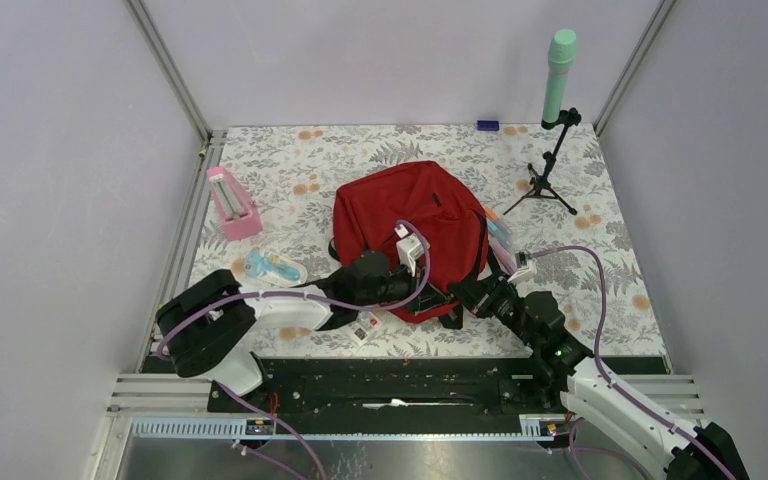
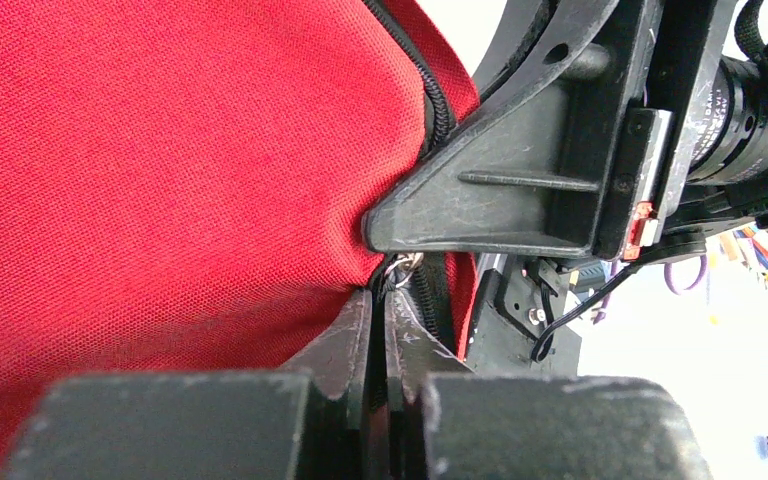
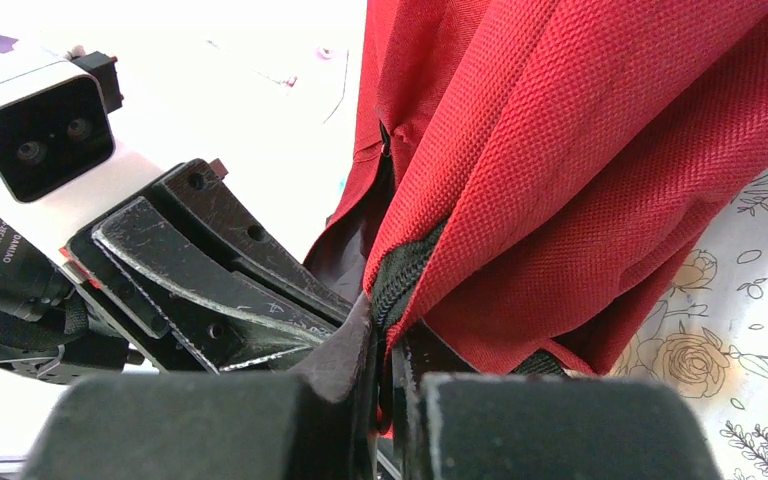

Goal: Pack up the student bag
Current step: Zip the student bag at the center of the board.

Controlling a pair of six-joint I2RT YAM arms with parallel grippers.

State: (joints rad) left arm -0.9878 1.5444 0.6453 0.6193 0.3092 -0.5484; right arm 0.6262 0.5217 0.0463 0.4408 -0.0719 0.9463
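- student bag [image 1: 415, 215] lies mid-table, just beyond both grippers. Long axis runs roughly near-to-far, near edge toward the arm bases.
- left gripper [image 2: 380, 305]: jaws pressed together at the bag's near edge, right on the zipper [image 2: 438, 100] line. It looks pinched on the small metal pull [image 2: 405, 262], but I can't fully confirm that.
- right gripper [image 3: 385, 325]: jaws closed, clamping the zipper tape and red fabric at the same near edge.
- Both sets of tips sit almost touching each other, left one on the left; neither arm is meaningfully nearer.
- Key relation: the zipper runs away from the jaws, up over the bag. My read is right anchors and left drags the pull along it.
- pink case [image 1: 232, 203] is outside the bag, left side.
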